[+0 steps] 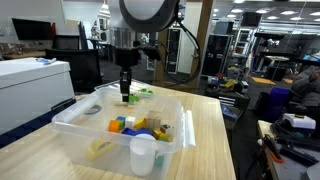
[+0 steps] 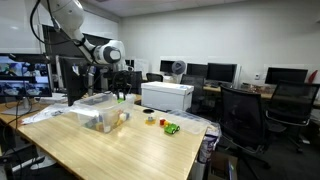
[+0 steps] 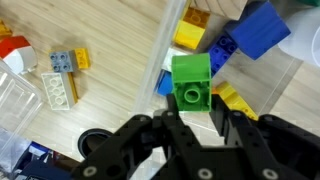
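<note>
A: Wooden worktop [image 1: 212, 125], lab setting. What is held?
B: One green block [image 3: 190, 80], clamped between the closed end effector [image 3: 192, 112] fingers, above the rim of the clear bin [image 1: 75, 128].
A: Step?
B: About to release, seemingly; the block is already over the bin.

Open-plan office or robotics lab: rows of computer monitors [image 2: 222, 72], black swivel chairs [image 2: 240, 115], a white storage box [image 2: 167, 96], and a long wooden table [image 2: 120, 150].

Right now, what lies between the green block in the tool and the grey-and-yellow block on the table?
In the wrist view, blue and white blocks in the bin, the bin's clear wall and bare tabletop separate the green block from the grey-and-yellow block.
</note>
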Tool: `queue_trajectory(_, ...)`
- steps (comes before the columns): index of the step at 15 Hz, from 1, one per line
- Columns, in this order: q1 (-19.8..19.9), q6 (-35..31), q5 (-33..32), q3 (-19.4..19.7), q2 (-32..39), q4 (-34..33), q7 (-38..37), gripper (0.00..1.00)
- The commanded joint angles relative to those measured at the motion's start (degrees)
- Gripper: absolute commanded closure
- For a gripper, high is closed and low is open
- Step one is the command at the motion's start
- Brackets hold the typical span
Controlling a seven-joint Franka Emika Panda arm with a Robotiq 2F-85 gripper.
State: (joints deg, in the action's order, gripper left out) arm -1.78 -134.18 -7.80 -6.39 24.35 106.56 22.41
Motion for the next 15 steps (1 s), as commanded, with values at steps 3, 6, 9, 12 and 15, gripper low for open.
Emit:
queue_trajectory(3,-0.04,0.33,0.19,0.02,-0.02,-0.08,-0.1,0.38)
queue_trajectory(6,0.03,0.34,0.22,-0.01,-0.07,-0.01,0.08,0.21)
queue_trajectory(9,-0.07,0.07,0.04,0.02,0.05,-0.09,0.0,0.21)
queue_trajectory(12,-0.06,-0.21,0.04,0.03,0.04,-0.09,0.0,0.03)
queue_trajectory(15,-0.06,-0.23,0.04,0.03,0.04,-0.09,-0.01,0.03)
